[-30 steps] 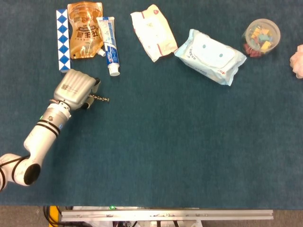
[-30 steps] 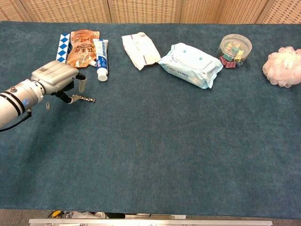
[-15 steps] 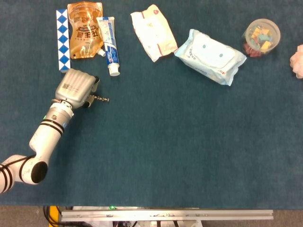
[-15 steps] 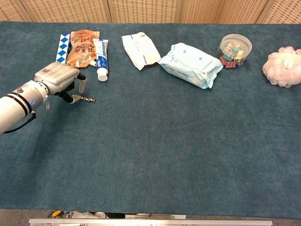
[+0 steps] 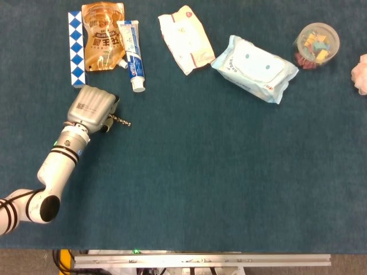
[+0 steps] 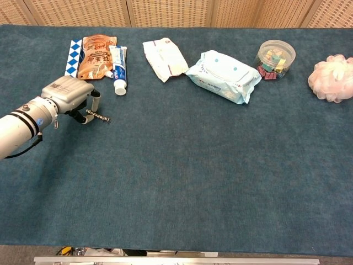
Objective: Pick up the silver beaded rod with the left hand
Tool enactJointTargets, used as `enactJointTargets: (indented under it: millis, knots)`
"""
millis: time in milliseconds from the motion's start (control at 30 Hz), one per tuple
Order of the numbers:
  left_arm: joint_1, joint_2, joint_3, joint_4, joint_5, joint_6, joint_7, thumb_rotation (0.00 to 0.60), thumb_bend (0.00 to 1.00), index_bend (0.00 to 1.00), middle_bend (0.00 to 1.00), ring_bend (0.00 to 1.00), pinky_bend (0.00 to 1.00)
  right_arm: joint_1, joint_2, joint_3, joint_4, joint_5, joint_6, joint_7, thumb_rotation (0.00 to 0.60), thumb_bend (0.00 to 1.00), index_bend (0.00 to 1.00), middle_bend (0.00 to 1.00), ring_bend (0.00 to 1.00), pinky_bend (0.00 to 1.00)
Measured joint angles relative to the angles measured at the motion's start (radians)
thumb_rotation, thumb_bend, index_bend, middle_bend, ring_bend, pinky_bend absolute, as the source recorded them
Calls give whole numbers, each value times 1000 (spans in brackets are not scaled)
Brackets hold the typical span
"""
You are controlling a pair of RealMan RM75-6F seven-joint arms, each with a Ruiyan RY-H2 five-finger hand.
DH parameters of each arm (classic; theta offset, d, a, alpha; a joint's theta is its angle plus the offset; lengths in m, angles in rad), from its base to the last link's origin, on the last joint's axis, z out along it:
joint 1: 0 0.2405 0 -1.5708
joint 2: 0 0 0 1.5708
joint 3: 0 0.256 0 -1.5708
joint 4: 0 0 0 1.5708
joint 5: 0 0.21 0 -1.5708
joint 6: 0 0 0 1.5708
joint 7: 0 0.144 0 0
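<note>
Left hand (image 5: 92, 107), left-centre of frame: fingers curled over one end of the silver beaded rod (image 5: 120, 120), apparently pinching it; whether it is lifted off the cloth cannot be told. Right hand: not in view. Risk: the thin rod is held only at its tip, so it could pivot or slip out; the toothpaste tube (image 5: 131, 55) lies near.

The left hand (image 5: 90, 107) covers the near end of the thin silver beaded rod (image 5: 121, 121); the fluffy pink bath sponge (image 5: 360, 73) is cut by the head view's right edge.
</note>
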Motion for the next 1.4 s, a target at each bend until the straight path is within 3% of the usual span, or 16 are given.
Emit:
enactJointTargets:
  millis: [1000,1400]
  knots:
    - [-13,-20,3,35,-14,3,-14,600,321,591,1000,953,909,-19,3,5,3,2,20,9,600,330,364,422,339,346]
    - [-7,0,-2,14,-2,23,-30,600,392,606,1000,956,912,-16,-4,8,11,0,17,15,600,330,364,423,342,346]
